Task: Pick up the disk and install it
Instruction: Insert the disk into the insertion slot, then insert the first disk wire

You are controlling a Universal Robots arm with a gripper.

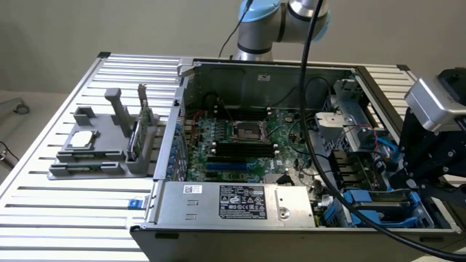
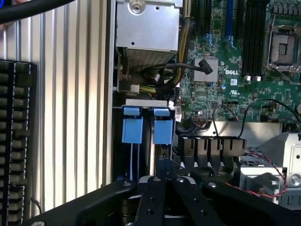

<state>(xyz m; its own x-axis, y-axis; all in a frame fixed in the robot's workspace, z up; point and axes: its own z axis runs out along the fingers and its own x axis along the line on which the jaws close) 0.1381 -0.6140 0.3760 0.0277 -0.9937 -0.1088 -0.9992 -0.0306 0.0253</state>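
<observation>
1. The pincer (image 2: 164,167) hangs just over the blue drive cage (image 1: 378,212) inside the computer case (image 1: 291,243); its fingers are shut.
2. The disk (image 2: 163,132) appears to stand edge-on in a cage slot, directly beneath the pincer.
3. The placing looks done, but it is unclear whether the disk is fully seated.

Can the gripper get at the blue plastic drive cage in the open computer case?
Probably yes: the gripper hangs over the blue plastic drive cage, and the open computer case leaves the way free.
</observation>
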